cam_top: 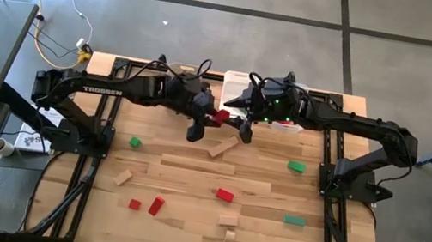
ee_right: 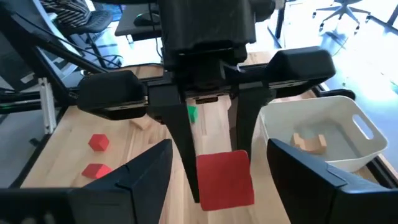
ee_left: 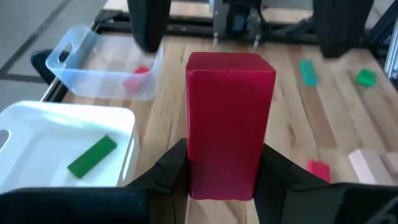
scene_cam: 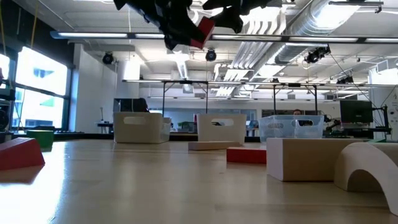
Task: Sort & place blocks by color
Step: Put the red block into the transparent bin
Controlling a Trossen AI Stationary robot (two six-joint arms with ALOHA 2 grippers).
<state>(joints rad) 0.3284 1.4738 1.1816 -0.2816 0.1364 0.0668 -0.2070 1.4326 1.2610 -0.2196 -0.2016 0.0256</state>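
Tools meet above the surface's far middle: the left tool [ee_left: 224, 177] clamps a red block [ee_left: 229, 118], while the right tool [ee_right: 227, 174] stands spread beside it. It should probably hand it to the right tool.

3 bins [scene_cam: 140, 129], 2 arms [cam_top: 117, 88], ~14 blks [cam_top: 224, 195]

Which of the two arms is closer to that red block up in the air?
Left. Its tool is shut on the red block; the right tool is open just beside it, not gripping.
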